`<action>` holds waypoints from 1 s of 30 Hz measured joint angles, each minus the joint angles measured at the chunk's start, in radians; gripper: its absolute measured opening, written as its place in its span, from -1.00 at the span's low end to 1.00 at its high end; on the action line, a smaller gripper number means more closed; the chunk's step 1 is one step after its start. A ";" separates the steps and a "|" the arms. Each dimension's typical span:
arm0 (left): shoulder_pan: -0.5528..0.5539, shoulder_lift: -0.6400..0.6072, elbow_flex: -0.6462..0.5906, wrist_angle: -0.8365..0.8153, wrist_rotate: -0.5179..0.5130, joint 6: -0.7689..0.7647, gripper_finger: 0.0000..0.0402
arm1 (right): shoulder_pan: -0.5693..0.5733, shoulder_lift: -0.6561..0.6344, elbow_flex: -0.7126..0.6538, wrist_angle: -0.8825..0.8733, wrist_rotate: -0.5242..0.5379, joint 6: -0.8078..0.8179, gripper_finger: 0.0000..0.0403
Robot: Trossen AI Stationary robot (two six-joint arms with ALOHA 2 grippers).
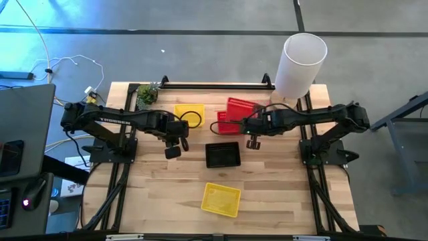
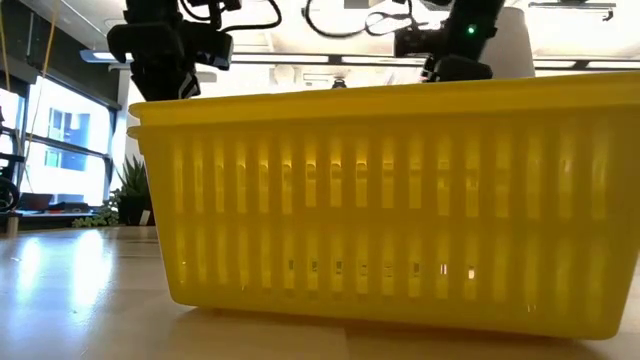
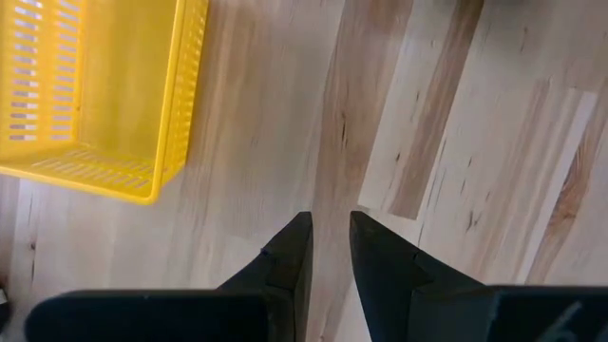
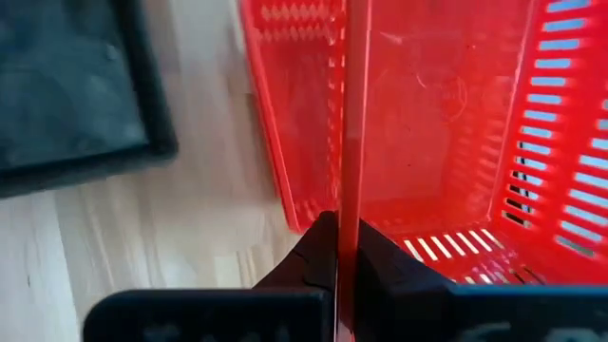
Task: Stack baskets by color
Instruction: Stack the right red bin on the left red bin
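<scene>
My right gripper (image 4: 339,237) is shut on a red basket (image 1: 242,110) at the table's far middle, over a second red basket (image 4: 285,114). My left gripper (image 3: 330,237) hangs above bare wood with its fingers a narrow gap apart and nothing between them. It stands just near-side of a yellow basket (image 1: 189,115), which rests on its base. A black basket (image 1: 222,154) sits at the table's centre. Another yellow basket (image 1: 221,199) lies near the front edge and fills the low view (image 2: 380,200). My right gripper pinches one side wall of the red basket at its rim (image 4: 348,190), one finger inside the basket and one outside. The fingers slant down from the table's right. The basket sits tilted in the hold, above the other red basket. Whether any part of it rests there, I cannot tell.
A tall white cylinder (image 1: 301,63) stands at the far right corner, and a small plant (image 1: 147,94) at the far left. Bare wood lies to the left and right of the front yellow basket.
</scene>
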 joint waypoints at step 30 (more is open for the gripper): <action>0.000 0.000 0.000 0.001 0.000 -0.008 -0.70 | -0.097 0.225 0.000 0.087 -0.083 -0.218 -1.00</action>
